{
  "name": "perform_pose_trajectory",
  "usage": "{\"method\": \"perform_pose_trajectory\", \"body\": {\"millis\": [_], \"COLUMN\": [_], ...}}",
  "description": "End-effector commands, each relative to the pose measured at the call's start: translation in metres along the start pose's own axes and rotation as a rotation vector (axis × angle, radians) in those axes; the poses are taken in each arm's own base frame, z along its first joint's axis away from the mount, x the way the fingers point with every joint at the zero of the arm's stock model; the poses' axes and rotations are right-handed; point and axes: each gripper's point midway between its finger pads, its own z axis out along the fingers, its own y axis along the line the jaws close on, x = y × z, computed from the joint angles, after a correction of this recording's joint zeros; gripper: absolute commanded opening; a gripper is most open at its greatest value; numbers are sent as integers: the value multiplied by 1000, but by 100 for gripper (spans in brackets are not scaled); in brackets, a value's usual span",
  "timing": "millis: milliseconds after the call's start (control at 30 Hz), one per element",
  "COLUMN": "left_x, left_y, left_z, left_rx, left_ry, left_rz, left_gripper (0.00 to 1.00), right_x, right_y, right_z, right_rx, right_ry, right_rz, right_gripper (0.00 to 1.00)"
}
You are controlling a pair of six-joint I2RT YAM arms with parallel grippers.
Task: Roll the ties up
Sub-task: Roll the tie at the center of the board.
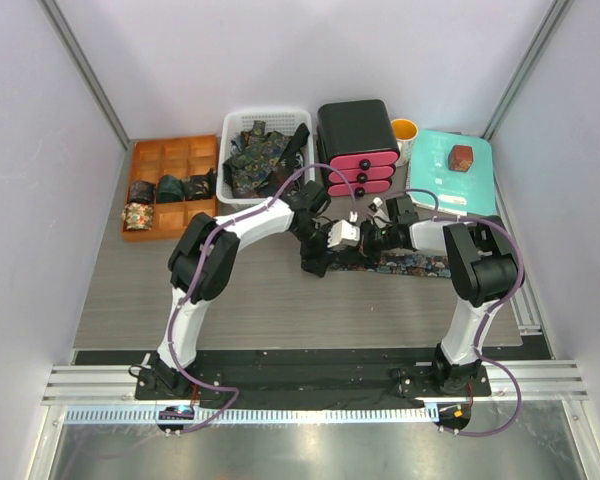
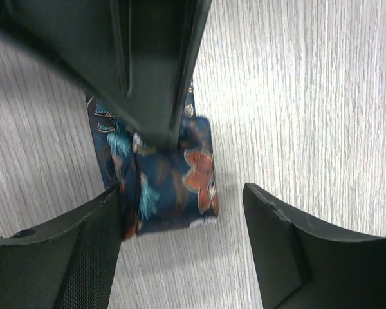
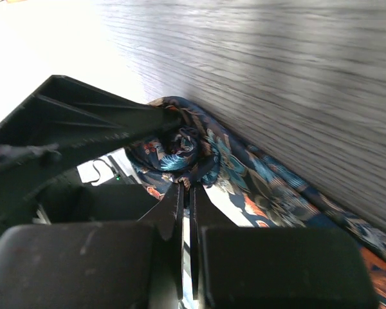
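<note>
Fingers (image 3: 170,209) of right gripper (image 3: 186,187) clamp the half-wound tie (image 3: 180,151) mid-frame on the table (image 1: 280,300). Left gripper (image 2: 181,193) is spread, straddling the folded end. Risk: coil springs loose if the pinch slips, since nothing else holds it. Upper frame: orange tray (image 1: 145,155), white basket (image 1: 265,113), black drawers (image 1: 355,125). Grippers crowd each other.

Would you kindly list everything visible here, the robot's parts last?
tie on table: one, dark blue floral, centre
orange tray: one, back left
rolled ties: four, mostly dark, in orange tray
white basket: one, beside tray
loose ties: heap, dark patterned, in white basket
drawer unit: one, black and pink, back centre
cup: one, yellow, beside drawers
teal tray: one, back right
small box: one, red-brown, on teal tray
table: one, grey wood-grain
left gripper: black, open astride tie
right gripper: black, shut on tie
</note>
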Motion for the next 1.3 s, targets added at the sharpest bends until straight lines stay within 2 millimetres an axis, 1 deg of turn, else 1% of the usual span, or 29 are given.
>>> {"method": "perform_pose_trajectory", "body": {"millis": [0,100,167,200,267,367,467,633,700,767,800,833,900,967,1000,1033,1067,1100,1167,1200,1233,1267], "left_x": [8,3,-5,-5,-13,-18,-23,-32,-34,-41,-41,-47,-51,-50,-54,-49,-43,-46,-38,-33,-31,-27], "left_y": [-1,4,13,14,19,22,23,21,19,20,22,24,26,29,32,31,26,26,22,15,13,10], "left_z": [-17,-22,-26,-26,-28,-25,-23,-21,-20,-17,-15,-11,-7,2,2,9,11,12,17,17,17,19], "left_rx": [2,-17,-50,-53,-76,-80,-72,-85,-92,-108,-123,-140,-153,-161,-165,-152,-123,-116,-78,-49,-38,-22], "left_ry": [-6,-40,-79,-90,-126,-151,-165,-192,-194,-202,-193,-198,-192,-174,-175,-158,-131,-129,-104,-81,-73,-64], "left_rz": [-37,-56,-55,-59,-44,-41,-35,15,38,62,64,75,89,88,87,77,68,73,73,66,72,89], "left_gripper": [73,75,76,78,79,81,82,90,94,96,98,98,98,98,97,94,91,82,75,70,68,65], "right_x": [5,6,7,6,7,7,3,2,0,-1,-2,-2,-2,-2,-2,-2,-4,-6,-8,-10,-10,-12], "right_y": [-45,-55,-59,-61,-66,-73,-72,-74,-71,-69,-67,-67,-66,-65,-64,-62,-60,-57,-46,-40,-35,-25], "right_z": [-6,-9,-9,-10,-9,-8,-6,-6,-6,-7,-7,-8,-7,-8,-7,-8,-8,-9,-11,-11,-12,-14], "right_rx": [156,178,188,193,209,225,224,229,226,221,219,218,214,212,206,199,193,184,157,141,130,108], "right_ry": [1,4,11,9,16,23,20,30,30,27,26,27,27,25,26,25,21,13,3,-7,-8,-16], "right_rz": [23,22,11,9,5,8,7,2,-4,-6,-10,-9,-11,-11,-15,-15,-15,-19,-30,-29,-37,-50], "right_gripper": [1,1,1,1,1,1,1,1,1,1,1,1,1,1,1,1,1,1,1,1,1,1]}}
